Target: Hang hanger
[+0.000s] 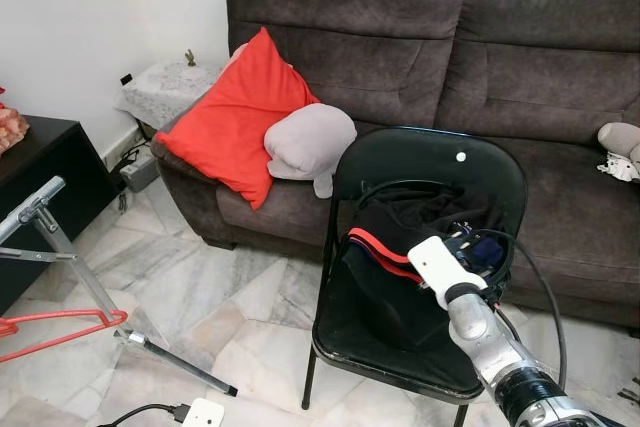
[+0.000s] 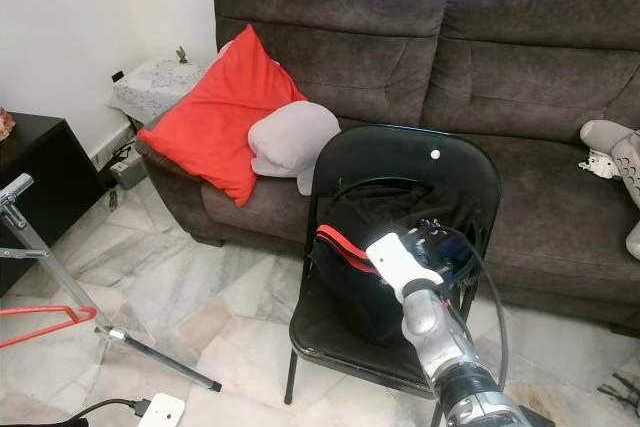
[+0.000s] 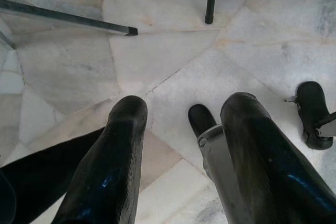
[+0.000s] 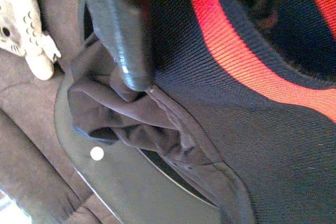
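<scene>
A red hanger hangs low on a silver metal rack at the far left, just above the marble floor. In front of me a black folding chair holds a dark garment with a red band. My right gripper reaches into the top of that garment. In the right wrist view one black finger presses on the dark fabric beside the red band, and the other is hidden by cloth. My left gripper hangs open over the floor.
A dark brown sofa behind the chair carries a red cushion, a grey cushion and a plush toy. A black cabinet stands at the left. The white housing of my left gripper, with a cable, is above the floor.
</scene>
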`<state>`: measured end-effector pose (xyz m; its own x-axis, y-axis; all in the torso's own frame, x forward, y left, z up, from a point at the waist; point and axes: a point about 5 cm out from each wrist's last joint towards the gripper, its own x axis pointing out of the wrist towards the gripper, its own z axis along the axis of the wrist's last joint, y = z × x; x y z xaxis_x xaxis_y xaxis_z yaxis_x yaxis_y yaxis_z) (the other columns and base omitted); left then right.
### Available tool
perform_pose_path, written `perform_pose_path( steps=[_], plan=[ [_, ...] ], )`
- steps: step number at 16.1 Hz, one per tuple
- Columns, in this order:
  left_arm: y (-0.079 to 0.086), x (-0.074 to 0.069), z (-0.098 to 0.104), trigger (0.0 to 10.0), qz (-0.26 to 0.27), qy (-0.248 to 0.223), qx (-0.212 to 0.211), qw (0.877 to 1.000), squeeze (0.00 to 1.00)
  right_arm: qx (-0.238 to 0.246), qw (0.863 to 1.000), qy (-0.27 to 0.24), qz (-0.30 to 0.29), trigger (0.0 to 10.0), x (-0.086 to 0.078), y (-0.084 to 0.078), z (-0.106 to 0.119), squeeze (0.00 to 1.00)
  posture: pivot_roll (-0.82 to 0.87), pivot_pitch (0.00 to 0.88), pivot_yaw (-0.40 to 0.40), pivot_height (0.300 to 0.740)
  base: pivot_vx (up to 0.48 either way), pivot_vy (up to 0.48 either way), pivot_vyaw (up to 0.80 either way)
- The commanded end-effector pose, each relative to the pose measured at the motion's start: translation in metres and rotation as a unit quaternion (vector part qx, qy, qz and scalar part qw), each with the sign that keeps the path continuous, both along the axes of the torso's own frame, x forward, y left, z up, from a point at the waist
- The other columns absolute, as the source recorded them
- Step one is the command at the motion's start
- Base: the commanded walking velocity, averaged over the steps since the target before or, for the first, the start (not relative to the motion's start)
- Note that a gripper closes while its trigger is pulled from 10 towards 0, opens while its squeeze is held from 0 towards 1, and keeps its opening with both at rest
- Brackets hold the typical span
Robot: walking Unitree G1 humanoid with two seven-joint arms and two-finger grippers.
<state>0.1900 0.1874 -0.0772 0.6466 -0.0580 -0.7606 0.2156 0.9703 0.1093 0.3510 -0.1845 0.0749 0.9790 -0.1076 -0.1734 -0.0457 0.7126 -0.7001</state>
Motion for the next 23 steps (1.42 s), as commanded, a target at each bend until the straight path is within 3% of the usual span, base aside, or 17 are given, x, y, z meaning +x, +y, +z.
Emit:
perform_pose_path(
  steps=[1,4,6,10,13,17,18,20,21,23],
  plan=[
    [0.001,-0.001,-0.001,10.0,-0.003,0.002,0.004,1.0,0.0,0.025,0.999,-0.005,-0.022,0.0,-0.001,-0.003,-0.001,0.0,-0.04,0.043,0.059,0.74,0.0,0.0,0.0],
    [0.001,-0.001,0.0,10.0,-0.003,0.002,0.005,1.0,0.0,0.058,0.997,-0.018,-0.047,0.0,-0.003,-0.008,0.001,0.0,-0.04,0.043,0.059,0.74,0.0,0.0,0.0],
    [0.002,-0.001,0.0,10.0,-0.002,0.002,0.006,1.0,0.0,0.121,0.988,-0.044,-0.085,0.0,-0.003,-0.015,0.006,0.0,-0.04,0.041,0.062,0.74,0.0,0.0,0.0],
    [0.004,-0.002,-0.001,10.0,-0.003,0.004,0.007,1.0,0.0,0.191,0.972,-0.077,-0.111,0.0,-0.002,-0.02,0.017,0.0,-0.04,0.04,0.065,0.74,0.0,0.0,0.0],
    [0.004,-0.003,-0.001,10.0,-0.004,0.004,0.008,1.0,0.0,0.277,0.942,-0.114,-0.151,0.0,0.0,-0.028,0.029,0.0,-0.04,0.039,0.068,0.74,0.0,0.0,0.0],
    [0.012,-0.005,-0.001,10.0,0.013,0.003,0.014,1.0,0.0,0.333,0.904,-0.21,-0.166,0.0,-0.008,-0.038,0.06,0.0,-0.04,0.039,0.069,0.74,0.0,0.0,0.0],
    [0.02,-0.003,0.002,10.0,0.057,-0.013,0.002,0.998,0.0,0.34,0.9,-0.223,-0.16,0.0,-0.014,-0.037,0.064,0.0,-0.04,0.039,0.069,0.74,0.0,0.0,0.0],
    [0.026,0.004,0.008,10.0,0.086,-0.044,-0.014,0.995,0.0,0.338,0.901,-0.23,-0.145,0.0,-0.022,-0.032,0.066,0.0,-0.04,0.039,0.069,0.74,0.0,0.0,0.0],
    [0.026,0.012,0.014,10.0,0.09,-0.069,-0.025,0.993,0.0,0.344,0.899,-0.233,-0.136,0.0,-0.026,-0.028,0.065,0.0,-0.04,0.037,0.07,0.74,0.0,0.0,0.0],
    [0.019,0.031,0.03,10.0,0.047,-0.137,-0.035,0.989,0.0,0.347,0.899,-0.23,-0.133,0.9,-0.037,-0.024,0.061,0.0,-0.04,0.028,0.075,0.74,0.0,0.0,0.0]
  ],
)
